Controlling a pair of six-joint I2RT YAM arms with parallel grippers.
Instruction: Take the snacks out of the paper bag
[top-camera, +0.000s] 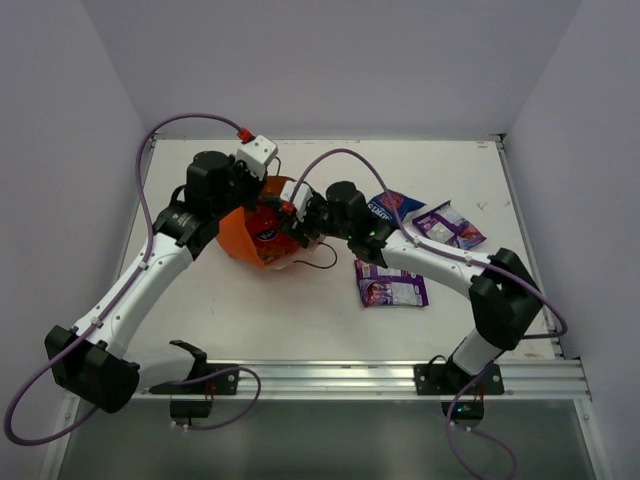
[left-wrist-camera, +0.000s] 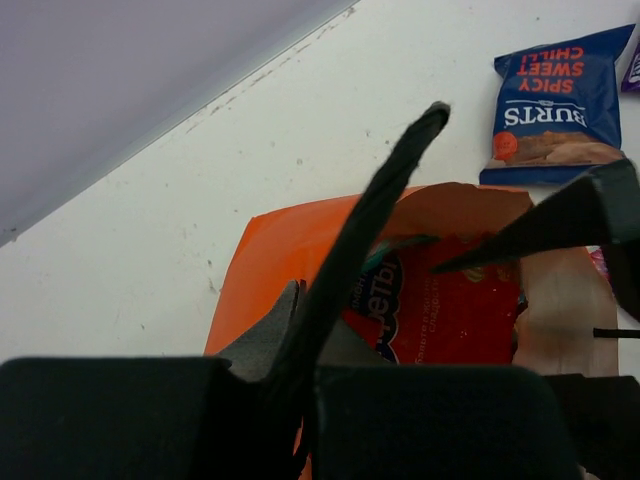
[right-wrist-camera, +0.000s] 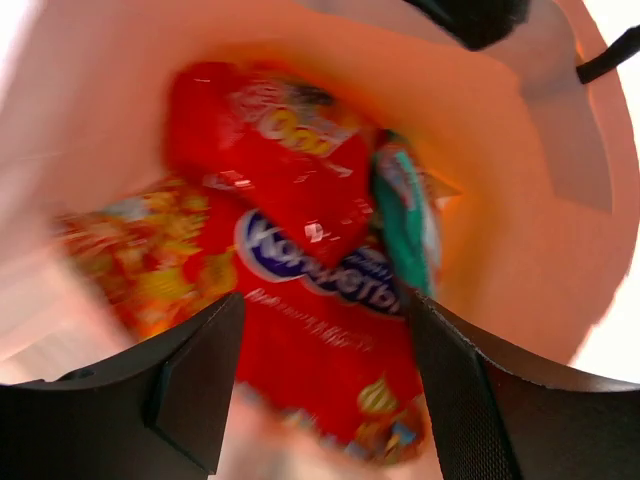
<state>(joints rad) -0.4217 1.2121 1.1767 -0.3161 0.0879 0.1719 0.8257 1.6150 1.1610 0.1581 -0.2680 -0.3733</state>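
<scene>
The orange paper bag (top-camera: 250, 240) lies on its side at the table's middle left, mouth facing right. My left gripper (top-camera: 262, 195) is shut on the bag's upper rim (left-wrist-camera: 270, 260) and holds the mouth open. My right gripper (top-camera: 297, 220) reaches into the mouth, open (right-wrist-camera: 320, 380). Its fingers (right-wrist-camera: 200, 370) stand on either side of a larger red packet (right-wrist-camera: 320, 320), apart from it. A small red packet (right-wrist-camera: 280, 150) and a teal one (right-wrist-camera: 410, 215) lie deeper in. Outside lie a blue-and-red packet (top-camera: 393, 205) and two purple ones (top-camera: 450, 225) (top-camera: 390, 288).
The bag's black cord handle (top-camera: 320, 262) trails on the table by the mouth. White walls close in the table at the back and sides. A metal rail (top-camera: 380, 375) runs along the near edge by the arm bases.
</scene>
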